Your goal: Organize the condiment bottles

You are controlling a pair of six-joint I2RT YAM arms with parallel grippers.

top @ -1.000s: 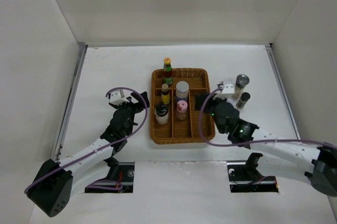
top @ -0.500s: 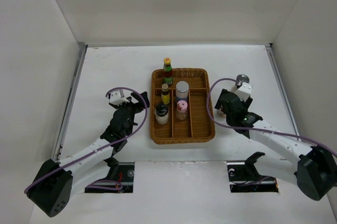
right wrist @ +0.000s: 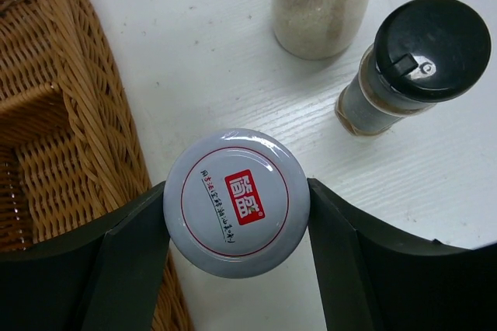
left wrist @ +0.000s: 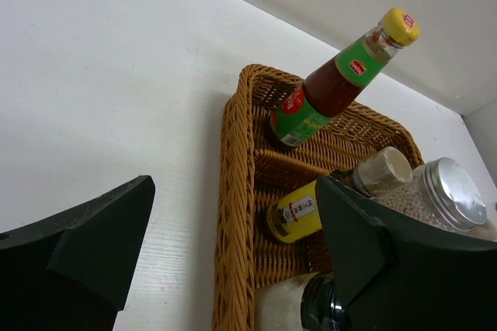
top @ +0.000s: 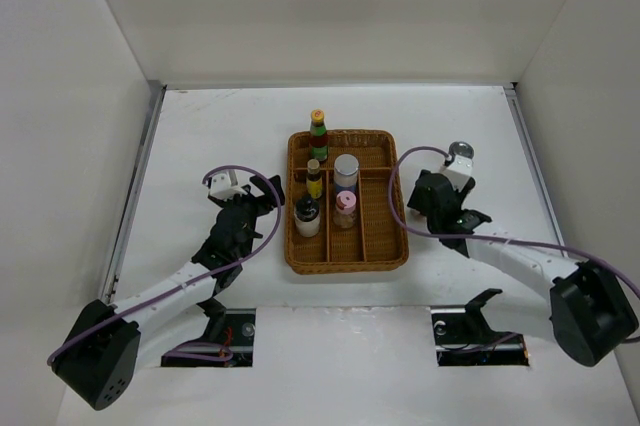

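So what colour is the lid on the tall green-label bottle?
The cap is yellow; the left wrist view shows it best.

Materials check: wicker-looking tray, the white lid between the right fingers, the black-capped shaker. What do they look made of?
Tray: woven wicker or rattan, matt brown; the weave strands show. White lid: glossy, printed red logo; painted metal or plastic, can't tell which. Black-capped shaker: clear body, glass or plastic; cap looks moulded black plastic with a flip tab.
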